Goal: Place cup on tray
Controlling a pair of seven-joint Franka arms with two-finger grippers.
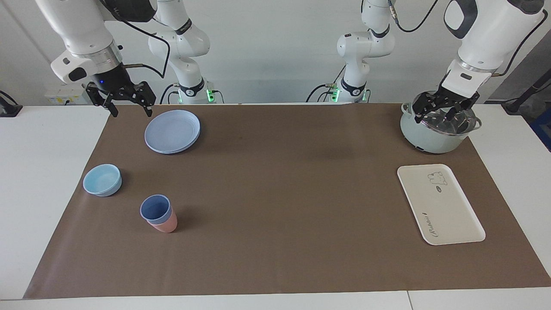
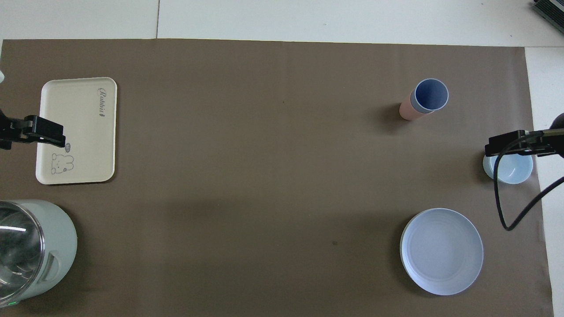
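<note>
Judging by the layout, nothing done yet: whole task still ahead.

Spanning most of the table (image 1: 26,172), a brown mat (image 1: 275,193), with everything resting on it. Taking the tray (image 1: 447,215) as landmark from here on.

Standing nearer to the robots than the tray, at the left arm's end: a pale-green pot (image 1: 430,140) with a glass lid. Hovering over the tray's edge, the left gripper (image 1: 443,113), fingers spread apart, nothing held.

Lying bare, the tray itself (image 2: 79,145), cream-white, bear drawing and lettering uncovered, no cup on it.

Sitting well apart from the tray, toward the right arm's end and nearer to the robots: a round blue plate (image 1: 172,131). Hanging beside that plate over the mat's edge, the right gripper (image 1: 128,107), fingers likewise apart and empty.

Sitting also well apart from the tray, toward the right arm's end: a low light-blue bowl (image 1: 102,180).

Standing upright, well apart from the tray toward the right arm's end, the cup (image 1: 155,209), periwinkle blue, nested in a salmon-pink tumbler (image 1: 165,224), untouched.

Remaining, by this reading: reaching the cup, lifting it free of the pink tumbler, carrying it across the mat, setting it on the tray.
</note>
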